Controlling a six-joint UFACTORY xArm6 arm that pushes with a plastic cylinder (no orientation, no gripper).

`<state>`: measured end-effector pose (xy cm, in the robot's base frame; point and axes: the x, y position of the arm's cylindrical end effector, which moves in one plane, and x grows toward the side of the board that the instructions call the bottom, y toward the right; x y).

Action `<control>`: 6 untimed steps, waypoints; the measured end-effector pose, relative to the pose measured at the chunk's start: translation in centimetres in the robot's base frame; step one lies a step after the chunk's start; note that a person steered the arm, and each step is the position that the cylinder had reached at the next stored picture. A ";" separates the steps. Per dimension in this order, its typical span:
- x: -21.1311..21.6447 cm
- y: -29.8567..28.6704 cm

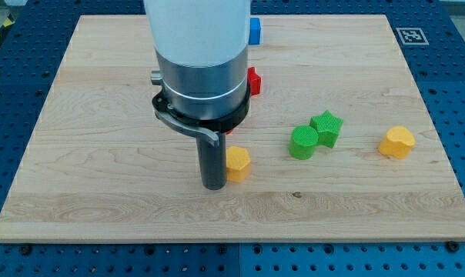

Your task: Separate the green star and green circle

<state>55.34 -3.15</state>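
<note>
The green circle point(302, 142) and the green star point(327, 127) sit touching each other right of the board's middle, the star up and to the right of the circle. My tip point(215, 185) rests on the board to their left, about a hundred pixels from the circle. It stands right against the left side of a yellow hexagon block point(238, 163).
A yellow heart-like block point(397, 142) lies to the right of the green pair. A red block point(253, 81) and a blue block point(255, 31) show partly behind the arm's body point(198, 54) near the view's top. The wooden board point(102, 154) ends near the view's bottom.
</note>
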 end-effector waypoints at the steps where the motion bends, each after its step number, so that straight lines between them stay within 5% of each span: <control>1: -2.4 -2.5; 6: -6.8 14.1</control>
<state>48.53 10.91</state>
